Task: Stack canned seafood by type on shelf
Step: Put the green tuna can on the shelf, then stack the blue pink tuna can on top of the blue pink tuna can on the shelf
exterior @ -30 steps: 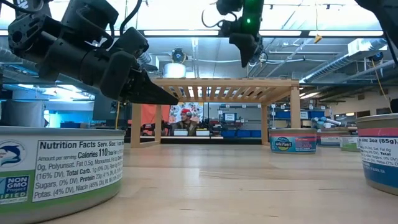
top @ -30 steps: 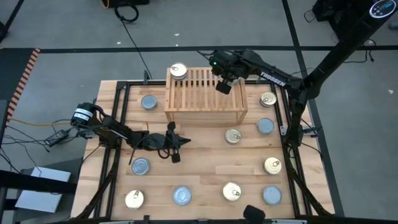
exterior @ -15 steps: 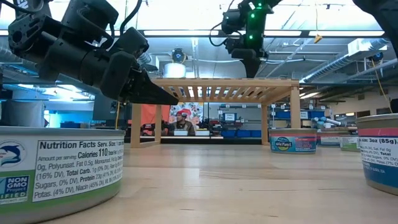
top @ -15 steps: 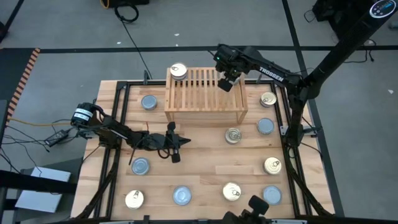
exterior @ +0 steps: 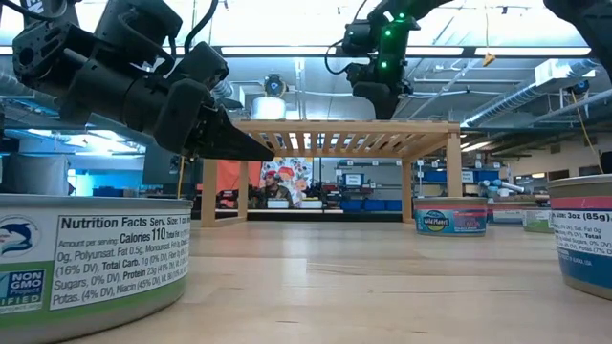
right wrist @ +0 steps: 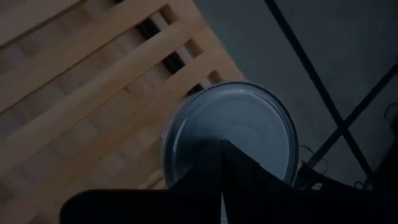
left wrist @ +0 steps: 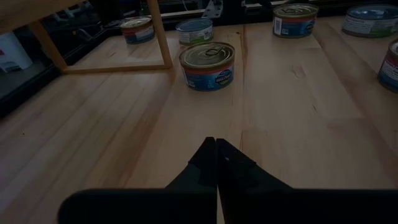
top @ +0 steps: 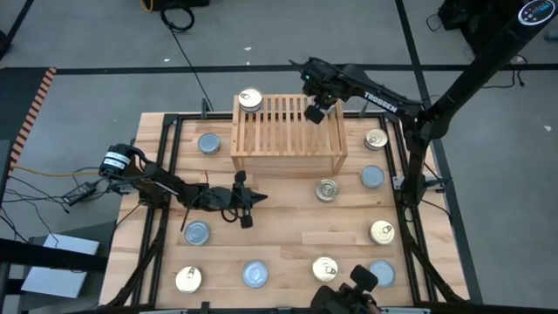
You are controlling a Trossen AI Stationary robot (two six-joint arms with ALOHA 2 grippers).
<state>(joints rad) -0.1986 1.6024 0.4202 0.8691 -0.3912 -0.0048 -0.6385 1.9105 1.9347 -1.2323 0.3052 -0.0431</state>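
Light wood shelf (top: 286,136) sits at the far middle of the plank table (top: 279,228) in the high view; right gripper (top: 315,112) hangs over its far right corner, fingers closed, the tin under it hidden there. Left gripper (top: 248,209) rests low over the table's left half, pinched shut, holding nothing. Tins counted from above: one gold-top tin (top: 250,99) on the shelf's far left corner, five more gold tops on the table, five silver tops on the table, all apart from each other. Low view: right gripper (exterior: 375,94) is just above the shelf (exterior: 330,129) top, left gripper (exterior: 244,145) points right, past the shelf's left leg, a labelled tin (exterior: 91,260) looms close at left, a blue tin (exterior: 451,214) stands past the shelf's right leg. Left wrist view: the closed fingertips (left wrist: 214,155) hover above bare planks, with a gold-top can (left wrist: 207,65) well ahead near a shelf leg; six tins show in all. Right wrist view: the shut fingertips (right wrist: 221,160) overlap a silver-top tin (right wrist: 231,127) that sits on the slats at the shelf's corner (right wrist: 93,93); contact cannot be told.
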